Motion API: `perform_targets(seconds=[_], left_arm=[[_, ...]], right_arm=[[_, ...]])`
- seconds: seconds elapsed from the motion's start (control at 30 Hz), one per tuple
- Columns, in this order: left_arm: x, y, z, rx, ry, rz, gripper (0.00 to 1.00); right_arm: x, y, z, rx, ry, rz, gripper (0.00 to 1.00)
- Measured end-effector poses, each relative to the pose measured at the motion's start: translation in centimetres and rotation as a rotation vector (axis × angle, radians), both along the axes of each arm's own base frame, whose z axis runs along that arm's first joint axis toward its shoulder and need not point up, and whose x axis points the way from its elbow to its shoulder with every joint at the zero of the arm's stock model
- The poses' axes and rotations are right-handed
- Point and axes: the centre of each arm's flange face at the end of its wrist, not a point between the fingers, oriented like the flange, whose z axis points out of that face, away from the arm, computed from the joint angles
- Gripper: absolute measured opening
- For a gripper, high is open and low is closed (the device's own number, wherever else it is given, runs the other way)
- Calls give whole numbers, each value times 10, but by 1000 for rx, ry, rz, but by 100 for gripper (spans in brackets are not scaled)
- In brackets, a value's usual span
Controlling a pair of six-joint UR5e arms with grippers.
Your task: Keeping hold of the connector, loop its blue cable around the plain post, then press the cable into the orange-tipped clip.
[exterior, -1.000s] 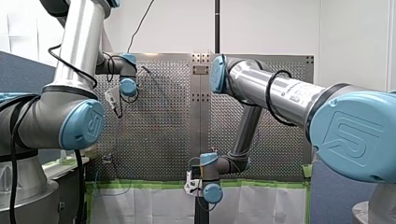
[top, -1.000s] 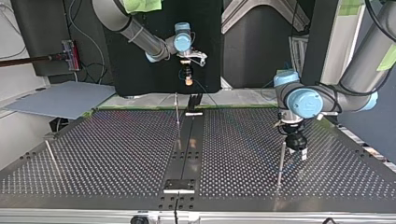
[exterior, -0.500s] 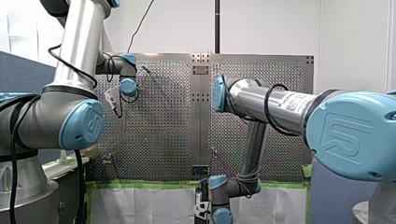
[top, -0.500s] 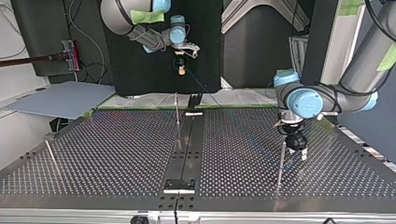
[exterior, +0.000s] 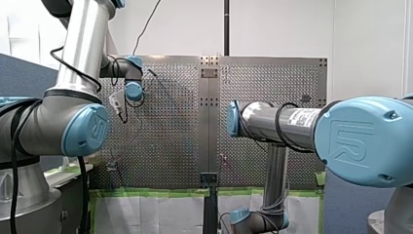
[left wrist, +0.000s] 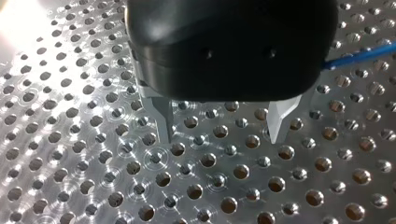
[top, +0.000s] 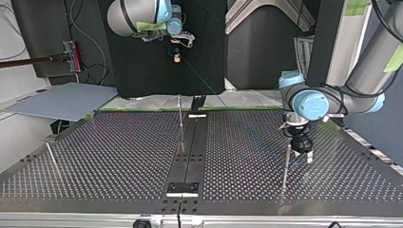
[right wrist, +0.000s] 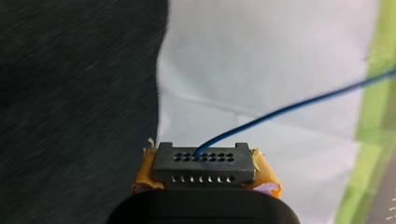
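Observation:
My right gripper (right wrist: 205,171) is shut on the dark connector (right wrist: 205,158), its yellow pads against both sides. The blue cable (right wrist: 289,109) leaves the connector's face and runs off ahead. In the top view my right gripper (top: 177,56) hangs high beyond the table's far edge, and the cable (top: 199,78) slants down toward the table's middle. My left gripper (left wrist: 222,123) is open just above the perforated plate, with a stretch of blue cable (left wrist: 359,56) beside it. In the top view my left gripper (top: 302,154) stands next to a thin post (top: 285,166).
Two more thin posts stand on the table (top: 119,152): one (top: 180,114) near the far middle, one (top: 51,159) at the top view's left. A dark rail (top: 190,152) runs down the middle. Green tape (exterior: 160,192) edges the table in the front view.
My right arm has drawn back off the table's edge with the connector, rising and shifting left in the top view and sinking low in the front view. My left arm has not moved.

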Motion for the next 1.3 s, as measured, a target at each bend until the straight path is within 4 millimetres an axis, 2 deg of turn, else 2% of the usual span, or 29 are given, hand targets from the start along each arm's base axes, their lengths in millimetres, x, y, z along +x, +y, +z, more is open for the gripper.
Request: perform_targets(seconds=[0.2, 0.3, 0.43, 0.67, 1.3], left_arm=[[0, 0, 0, 0, 0, 1, 100], [0, 0, 0, 0, 0, 2, 100], [0, 0, 0, 0, 0, 4, 100], [0, 0, 0, 0, 0, 6, 100], [0, 0, 0, 0, 0, 6, 100]], right_arm=[[-31, 24, -31, 44, 36, -20, 0], [-42, 30, -34, 50, 38, -29, 0], [-46, 26, -22, 29, 20, -40, 0], [-42, 22, 8, -17, -13, -39, 0], [-55, 43, 75, 77, 79, -20, 0]])
